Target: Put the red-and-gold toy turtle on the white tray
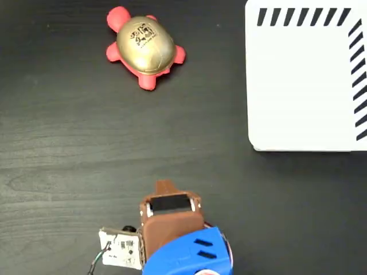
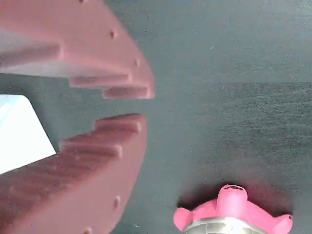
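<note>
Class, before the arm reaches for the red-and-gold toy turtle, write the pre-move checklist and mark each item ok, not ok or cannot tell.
1. Red-and-gold squishy toy turtle upright, shell up on the dark wood-grain table: ok.
2. Nothing between arm and turtle: ok.
3. Flat white rectangular tray with black stripe marks is bare where visible: ok.
4. Brown two-finger gripper holds nothing: ok.
5. Gap between the fingers wide enough for the shell: not ok, only a narrow gap.
6. Gripper lined up over the turtle: not ok, turtle lies off to one side in the wrist view.

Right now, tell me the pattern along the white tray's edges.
Black diagonal stripes on the white tray, clearest in the fixed view.
</note>
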Robot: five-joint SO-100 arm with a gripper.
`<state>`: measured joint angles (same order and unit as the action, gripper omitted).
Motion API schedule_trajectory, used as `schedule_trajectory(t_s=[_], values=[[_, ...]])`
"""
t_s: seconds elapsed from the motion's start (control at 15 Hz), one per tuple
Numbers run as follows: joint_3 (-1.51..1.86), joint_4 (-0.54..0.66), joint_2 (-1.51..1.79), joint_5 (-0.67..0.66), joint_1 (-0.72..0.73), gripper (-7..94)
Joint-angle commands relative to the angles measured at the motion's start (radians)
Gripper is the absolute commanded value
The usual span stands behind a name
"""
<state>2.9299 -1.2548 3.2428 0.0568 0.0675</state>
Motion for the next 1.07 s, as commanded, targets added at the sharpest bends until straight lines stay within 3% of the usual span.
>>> schedule_trajectory(t_s=[0.0, 0.2, 0.27, 0.4, 0.67, 1.0], values=[[-0.006, -0.008, 0.011, 0.005, 0.026, 0], [-0.006, -0.008, 0.011, -0.037, 0.067, 1], [-0.006, -0.008, 0.011, -0.037, 0.066, 10], [-0.011, 0.025, -0.041, -0.018, 0.061, 0], [-0.207, 0.264, -0.44, 0.08, 0.011, 0], [-0.727, 0.16, -0.992, 0.268, -0.06, 0]])
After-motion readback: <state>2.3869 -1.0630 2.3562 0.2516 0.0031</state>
